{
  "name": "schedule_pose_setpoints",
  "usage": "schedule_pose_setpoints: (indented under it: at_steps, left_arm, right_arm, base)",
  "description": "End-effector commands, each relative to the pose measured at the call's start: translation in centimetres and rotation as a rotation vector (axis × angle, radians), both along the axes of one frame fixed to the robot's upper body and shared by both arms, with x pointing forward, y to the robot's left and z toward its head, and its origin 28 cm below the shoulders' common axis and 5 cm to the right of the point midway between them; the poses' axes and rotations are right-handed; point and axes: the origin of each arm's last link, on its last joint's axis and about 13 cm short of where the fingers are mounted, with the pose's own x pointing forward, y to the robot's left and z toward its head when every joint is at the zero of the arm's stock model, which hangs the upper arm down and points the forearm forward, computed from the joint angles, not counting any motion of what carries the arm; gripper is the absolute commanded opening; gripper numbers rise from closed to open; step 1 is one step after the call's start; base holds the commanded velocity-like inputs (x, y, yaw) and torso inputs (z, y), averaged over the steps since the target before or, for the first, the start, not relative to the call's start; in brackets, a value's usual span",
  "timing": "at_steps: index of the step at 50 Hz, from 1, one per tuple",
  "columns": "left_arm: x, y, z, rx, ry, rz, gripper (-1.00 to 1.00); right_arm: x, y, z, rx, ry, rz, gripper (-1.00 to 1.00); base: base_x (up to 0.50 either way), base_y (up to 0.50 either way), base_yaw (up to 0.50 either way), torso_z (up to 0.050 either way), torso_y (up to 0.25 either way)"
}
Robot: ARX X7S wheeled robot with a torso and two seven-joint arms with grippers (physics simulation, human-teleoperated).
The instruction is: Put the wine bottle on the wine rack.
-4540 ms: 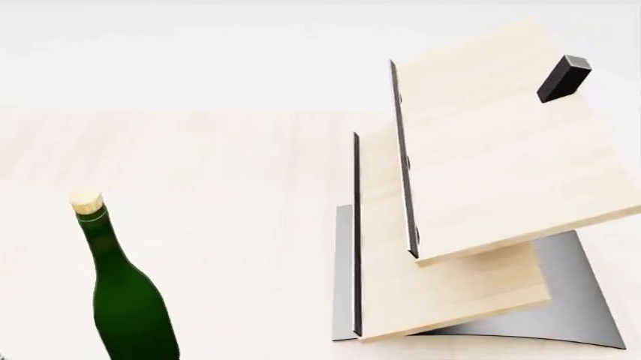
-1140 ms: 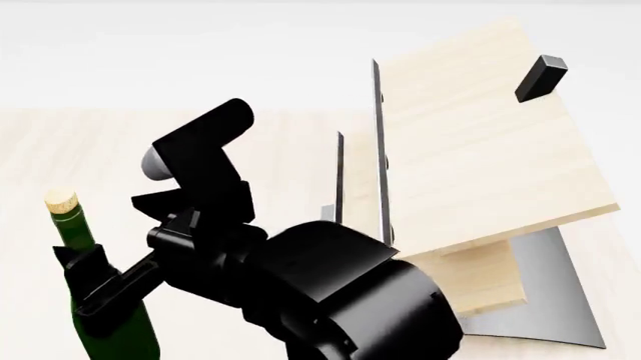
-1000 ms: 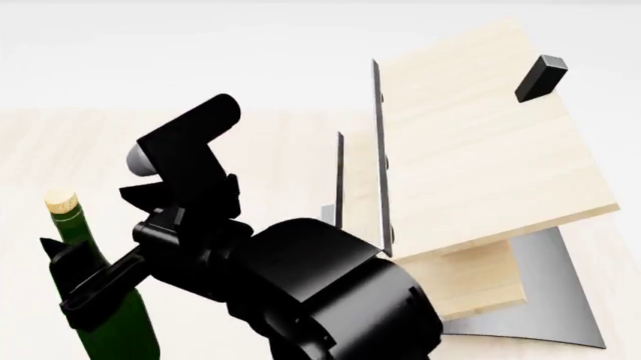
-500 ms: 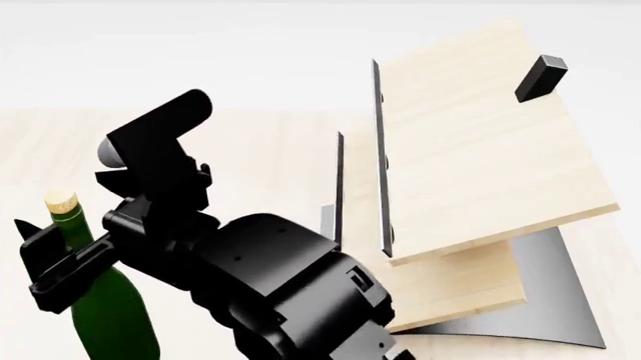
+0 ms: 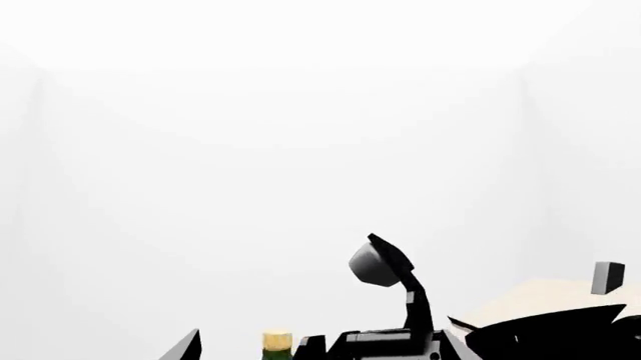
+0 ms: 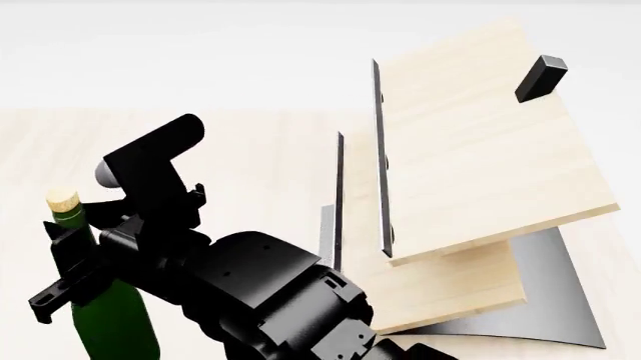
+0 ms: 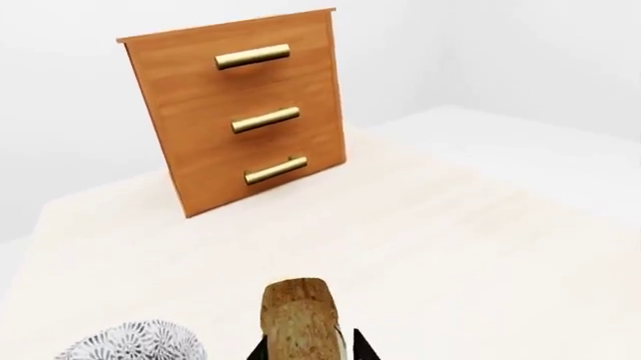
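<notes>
The bottle (image 6: 100,315) is standing upright on the pale table (image 6: 260,150) at the head view's lower left: dark green glass, a long neck and a pale cork; its cork alone is showing in the left wrist view (image 5: 276,341). The right arm is reaching across the lower middle of the head view, its bulky black wrist housing hiding much of the table, and the right gripper (image 6: 75,259) is sitting at the bottle's neck and shoulder. One finger (image 6: 68,238) is lying against the near side of the neck and a black bar is jutting out below it; whether the jaws are clamped on the glass cannot be told. The rack (image 6: 470,157) is standing well apart to the right, its slanted pale boards stacked in tiers with thin dark edge strips, over a curved grey base; a small dark block is projecting from the top board. The black arm is lying between bottle and rack. The right gripper (image 7: 305,352) is barely showing in its own view, so its jaws cannot be judged; the bottle's top is showing between its fingers, and before it are lying a grey speckled object (image 7: 135,343) and, farther off, an orange-brown cabinet (image 7: 240,105) with three brass handles.
</notes>
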Motion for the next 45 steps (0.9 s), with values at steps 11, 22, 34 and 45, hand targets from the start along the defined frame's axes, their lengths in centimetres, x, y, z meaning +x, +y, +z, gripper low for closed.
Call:
schedule_pose_setpoints:
  at_steps: [11,22,34,45]
  left_arm:
    - [0.1,-0.1,-0.2,0.004,0.006,-0.002,1.00]
    - [0.1,-0.2,-0.4,0.009,0.009,-0.004,1.00]
    - [0.3,-0.2,-0.4,0.012,0.014,-0.001,1.00]
    - [0.3,-0.2,-0.4,0.016,0.014,-0.003,1.00]
  right_arm:
    - [-0.2,-0.5,0.1,0.028,-0.027,-0.024,-1.00]
    - [-0.3,-2.0,3.8,0.086,-0.050,-0.059,-1.00]
    - [0.0,-4.2,7.2,0.119,-0.043,-0.131,-1.00]
    - [-1.2,-7.1,11.5,0.278,0.064,-0.215,-1.00]
  base:
    - [0.00,0.00,0.00,0.000,0.000]
    - [0.00,0.00,0.00,0.000,0.000]
    - [0.00,0.00,0.00,0.000,0.000]
    - [0.00,0.00,0.00,0.000,0.001]
